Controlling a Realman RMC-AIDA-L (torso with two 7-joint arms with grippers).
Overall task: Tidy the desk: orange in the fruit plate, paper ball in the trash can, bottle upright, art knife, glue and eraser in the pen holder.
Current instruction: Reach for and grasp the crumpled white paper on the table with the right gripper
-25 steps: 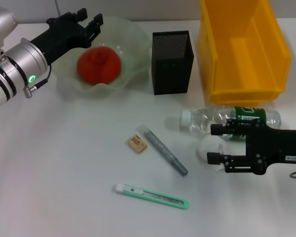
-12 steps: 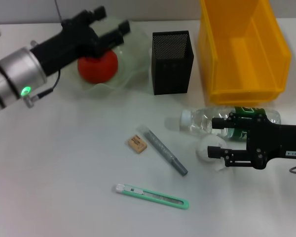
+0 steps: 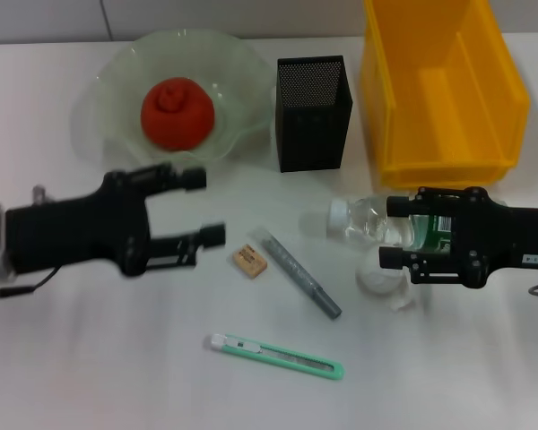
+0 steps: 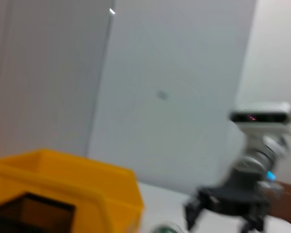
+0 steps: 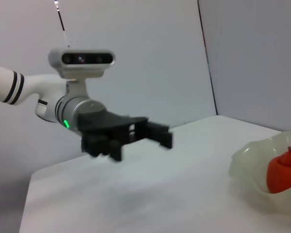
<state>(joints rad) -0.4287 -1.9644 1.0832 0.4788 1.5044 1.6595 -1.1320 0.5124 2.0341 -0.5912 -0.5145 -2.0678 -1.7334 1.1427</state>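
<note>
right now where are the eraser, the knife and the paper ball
eraser [image 3: 249,260], head view, middle of its top face
knife [image 3: 276,356], head view, mid-length of its green body
paper ball [image 3: 377,277], head view, its visible left side

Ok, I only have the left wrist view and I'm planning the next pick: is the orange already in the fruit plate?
Observer: Yes, the orange sits in the fruit plate.
Operator: Where's the left gripper?
Observer: The left gripper, open, hovers left of the eraser.
Operator: And the paper ball?
Observer: The paper ball lies on the table at the open right gripper, beside the lying bottle.
</note>
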